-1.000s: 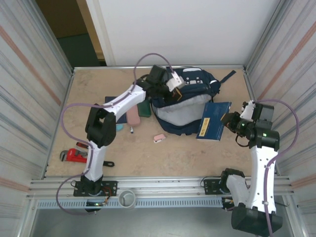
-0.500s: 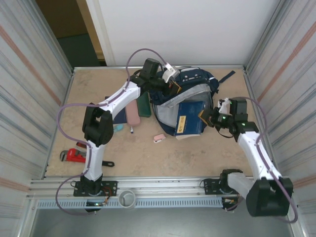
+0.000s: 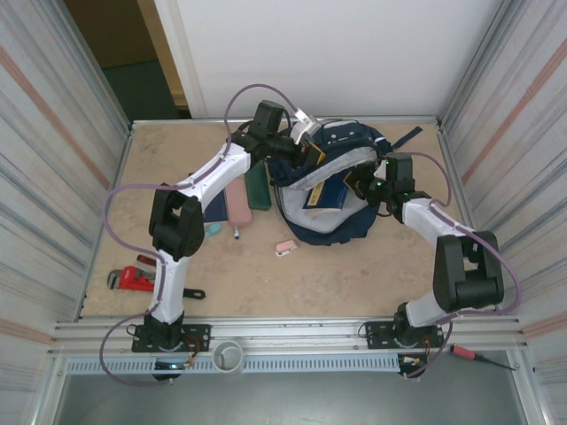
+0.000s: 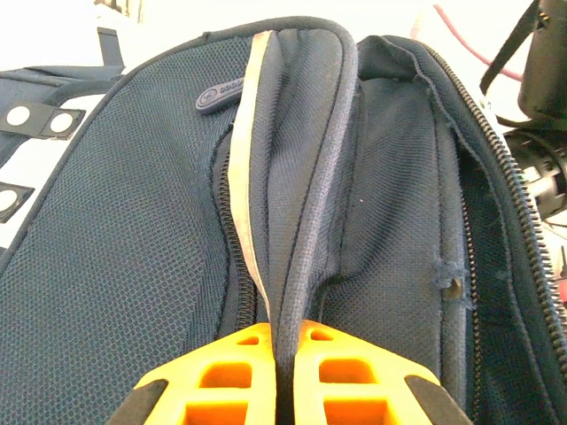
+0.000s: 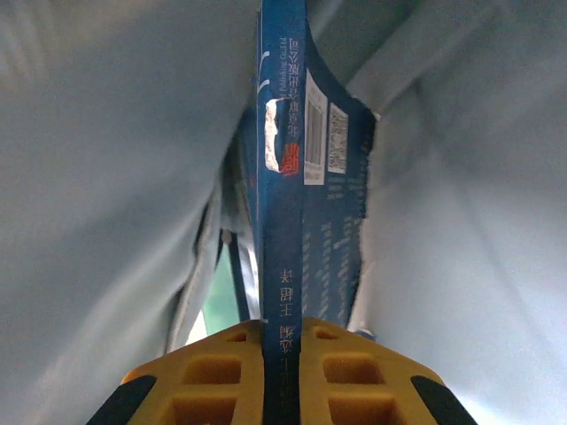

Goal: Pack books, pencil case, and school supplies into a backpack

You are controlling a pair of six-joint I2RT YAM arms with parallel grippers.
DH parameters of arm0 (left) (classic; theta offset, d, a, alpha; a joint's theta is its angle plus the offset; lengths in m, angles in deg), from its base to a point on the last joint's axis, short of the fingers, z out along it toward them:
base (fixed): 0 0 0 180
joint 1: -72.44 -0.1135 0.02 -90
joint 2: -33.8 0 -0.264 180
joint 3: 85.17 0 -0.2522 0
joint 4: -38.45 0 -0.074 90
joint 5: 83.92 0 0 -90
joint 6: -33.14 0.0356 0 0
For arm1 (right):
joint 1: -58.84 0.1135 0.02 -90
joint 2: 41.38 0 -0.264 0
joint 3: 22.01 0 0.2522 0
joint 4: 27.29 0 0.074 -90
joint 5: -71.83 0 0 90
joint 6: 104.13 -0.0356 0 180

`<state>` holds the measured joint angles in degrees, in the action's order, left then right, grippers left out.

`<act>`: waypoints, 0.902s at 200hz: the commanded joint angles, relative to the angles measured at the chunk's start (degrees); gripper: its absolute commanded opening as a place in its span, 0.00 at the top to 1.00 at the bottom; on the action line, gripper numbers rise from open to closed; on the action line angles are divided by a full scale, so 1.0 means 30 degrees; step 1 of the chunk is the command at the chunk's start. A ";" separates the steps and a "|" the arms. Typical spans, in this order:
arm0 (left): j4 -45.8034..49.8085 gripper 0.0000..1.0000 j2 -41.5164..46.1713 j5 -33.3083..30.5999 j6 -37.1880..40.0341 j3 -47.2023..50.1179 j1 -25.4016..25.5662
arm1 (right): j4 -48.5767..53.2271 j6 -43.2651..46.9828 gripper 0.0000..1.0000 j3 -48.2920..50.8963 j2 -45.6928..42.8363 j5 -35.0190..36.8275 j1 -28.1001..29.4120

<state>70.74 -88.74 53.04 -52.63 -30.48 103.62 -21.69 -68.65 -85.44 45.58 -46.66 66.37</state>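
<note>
One booklet (image 5: 282, 221) prob. inside backpack (image 4: 115, 221)

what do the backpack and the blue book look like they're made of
The backpack: matte woven synthetic cloth, likely nylon or polyester; mesh weave, stitched seams and zip teeth show. The book: thin paper or card with a smooth printed cover; a scuff on the spine shows white.

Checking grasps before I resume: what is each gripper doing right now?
Left gripper: closed on the backpack opening edge.
Right gripper: closed on a navy booklet.
</note>
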 commanded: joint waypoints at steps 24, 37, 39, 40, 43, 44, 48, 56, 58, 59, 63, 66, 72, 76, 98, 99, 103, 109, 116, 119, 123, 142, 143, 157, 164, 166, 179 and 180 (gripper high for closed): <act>-0.0725 1.00 0.0025 0.1984 0.0229 -0.1468 -0.0051 | -0.6023 -0.1728 1.00 -0.1226 0.1666 0.0020 0.0556; -0.0645 1.00 -0.0015 0.1917 0.0282 -0.1480 -0.0051 | -0.7231 -0.2370 1.00 -0.1172 0.2182 -0.0263 0.0780; -0.0625 1.00 -0.0020 0.1923 0.0288 -0.1473 -0.0051 | -0.7391 -0.2431 1.00 -0.1147 0.2280 -0.0282 0.0817; -0.0616 1.00 -0.0021 0.1924 0.0288 -0.1466 -0.0051 | -0.7462 -0.2470 1.00 -0.1143 0.2306 -0.0300 0.0838; -0.0595 1.00 -0.0004 0.1903 0.0311 -0.1472 -0.0051 | -0.7619 -0.2523 1.00 -0.1139 0.2421 -0.0363 0.0879; -0.0587 1.00 -0.0013 0.1899 0.0330 -0.1466 -0.0051 | -0.7664 -0.2516 1.00 -0.1139 0.2464 -0.0370 0.0898; -0.0530 1.00 -0.0022 0.1856 0.0373 -0.1464 -0.0051 | -0.7711 -0.2499 1.00 -0.1146 0.2604 -0.0365 0.0957; -0.0470 1.00 -0.0007 0.1827 0.0447 -0.1463 -0.0051 | -0.7371 -0.2362 1.00 -0.1139 0.2819 -0.0106 0.1005; -0.0464 1.00 -0.0018 0.1835 0.0461 -0.1483 -0.0051 | -0.7243 -0.2326 1.00 -0.1139 0.2915 0.0006 0.1006; -0.0448 1.00 -0.0020 0.1836 0.0478 -0.1486 -0.0051 | -0.7183 -0.2301 1.00 -0.1139 0.2961 0.0035 0.1006; -0.0433 1.00 -0.0022 0.1835 0.0506 -0.1469 -0.0051 | -0.6932 -0.2150 1.00 -0.1113 0.3088 0.0221 0.0967; -0.0422 1.00 -0.0048 0.1807 0.0522 -0.1461 -0.0051 | -0.6645 -0.1981 1.00 -0.1110 0.3163 0.0402 0.0950; -0.0432 1.00 -0.0077 0.1777 0.0496 -0.1489 -0.0051 | -0.5742 -0.1471 1.00 -0.1175 0.3282 0.0990 0.0897; -0.0405 1.00 -0.0095 0.1778 0.0478 -0.1541 -0.0053 | -0.4885 -0.1015 1.00 -0.1243 0.3283 0.1546 0.0867; -0.0261 1.00 -0.0225 0.1803 0.0545 -0.1659 -0.0007 | -0.1127 0.1484 1.00 -0.1607 0.3333 0.5234 0.0960; -0.0244 1.00 -0.0226 0.1820 0.0549 -0.1662 0.0015 | -0.1049 0.1553 1.00 -0.1607 0.3331 0.5373 0.0953; -0.0228 1.00 -0.0242 0.1818 0.0553 -0.1671 0.0028 | -0.0832 0.1800 1.00 -0.1591 0.3352 0.5841 0.1001; -0.0227 1.00 -0.0282 0.1829 0.0553 -0.1687 0.0059 | -0.0803 0.2015 1.00 -0.1510 0.3429 0.6298 0.1060; -0.0184 1.00 -0.0313 0.1862 0.0568 -0.1738 0.0084 | -0.1093 0.2046 1.00 -0.1383 0.3603 0.6523 0.1115; -0.0171 1.00 -0.0341 0.1873 0.0581 -0.1740 0.0094 | -0.1235 0.1997 1.00 -0.1334 0.3696 0.6562 0.1137; -0.0141 1.00 -0.0364 0.1900 0.0584 -0.1767 0.0117 | -0.1446 0.1859 1.00 -0.1290 0.3806 0.6592 0.1173; -0.0138 1.00 -0.0483 0.1915 0.0611 -0.1836 0.0183 | -0.2976 0.0991 1.00 -0.1083 0.4376 0.6476 0.1334; -0.0124 1.00 -0.0472 0.1905 0.0611 -0.1839 0.0198 | -0.3072 0.0940 1.00 -0.1067 0.4394 0.6478 0.1346; -0.0110 1.00 -0.0548 0.1954 0.0597 -0.1901 0.0256 | -0.4260 0.0193 1.00 -0.0993 0.4649 0.6952 0.1564; -0.0110 1.00 -0.0586 0.1939 0.0583 -0.1933 0.0286 | -0.4846 -0.0246 1.00 -0.0964 0.4751 0.7392 0.1713; -0.0110 1.00 -0.0603 0.1950 0.0583 -0.1945 0.0297 | -0.4979 -0.0384 1.00 -0.0963 0.4783 0.7564 0.1754; -0.0110 1.00 -0.0681 0.1949 0.0584 -0.1955 0.0383 | -0.5646 -0.1235 1.00 -0.1128 0.5043 0.8790 0.2074; -0.0110 1.00 -0.0688 0.1937 0.0583 -0.1942 0.0386 | -0.5696 -0.1286 1.00 -0.1148 0.5080 0.8836 0.2097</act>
<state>73.40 -91.34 54.06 -52.17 -32.93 103.73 -31.72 -68.17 -88.15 59.33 -27.84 70.89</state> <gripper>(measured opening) 0.083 0.107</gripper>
